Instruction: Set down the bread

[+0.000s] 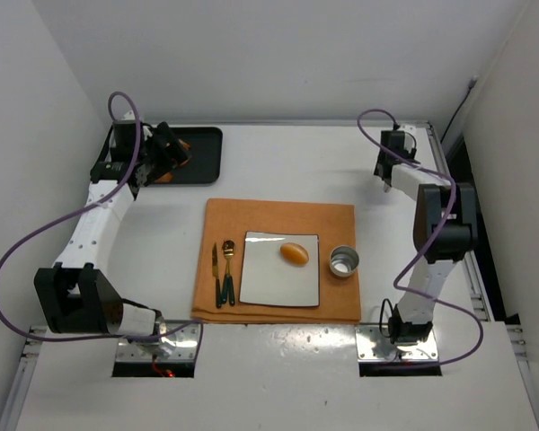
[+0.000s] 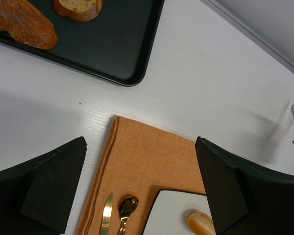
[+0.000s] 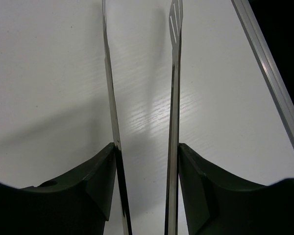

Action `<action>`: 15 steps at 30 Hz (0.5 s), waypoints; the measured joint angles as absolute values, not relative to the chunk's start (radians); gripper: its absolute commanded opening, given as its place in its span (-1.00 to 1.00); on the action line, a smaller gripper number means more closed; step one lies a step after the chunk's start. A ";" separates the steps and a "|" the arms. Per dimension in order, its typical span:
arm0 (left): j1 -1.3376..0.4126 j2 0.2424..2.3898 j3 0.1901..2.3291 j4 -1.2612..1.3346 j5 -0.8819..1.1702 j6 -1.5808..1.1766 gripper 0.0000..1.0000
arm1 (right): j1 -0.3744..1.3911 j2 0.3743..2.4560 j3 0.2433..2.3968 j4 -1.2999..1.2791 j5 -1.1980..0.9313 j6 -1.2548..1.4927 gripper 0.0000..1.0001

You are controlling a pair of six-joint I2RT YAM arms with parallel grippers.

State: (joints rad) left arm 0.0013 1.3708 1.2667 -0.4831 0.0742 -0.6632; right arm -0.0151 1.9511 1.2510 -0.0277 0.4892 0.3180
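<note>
Bread (image 1: 294, 253) lies in white plate's back right part. Metal cup (image 1: 344, 261) at the plate's 3 o'clock. Black tray (image 2: 118, 46), table's 10 o'clock, holds brown pieces (image 2: 22, 24). Left gripper (image 2: 141, 142) spread wide. Right gripper (image 3: 147, 147) pinches tongs (image 3: 175, 73), blades apart.

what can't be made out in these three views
Top view: the left gripper covers part of the black tray, hiding most of the food pieces.
Left wrist: the bread is cut by the bottom edge and a finger; the knife and spoon handles run off frame.
Right wrist: the tongs run off the top edge, tips unseen.
</note>
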 measured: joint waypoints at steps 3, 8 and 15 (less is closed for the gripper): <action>0.001 1.371 1.267 -0.483 0.075 -0.662 0.99 | -0.017 1.972 1.251 -0.015 0.488 0.318 0.11; 0.001 1.371 1.267 -0.483 0.075 -0.662 0.99 | -0.021 2.040 1.265 -0.004 0.483 0.321 0.37; 0.001 1.375 1.267 -0.484 0.075 -0.659 0.99 | -0.032 2.117 1.335 -0.034 0.464 0.338 1.00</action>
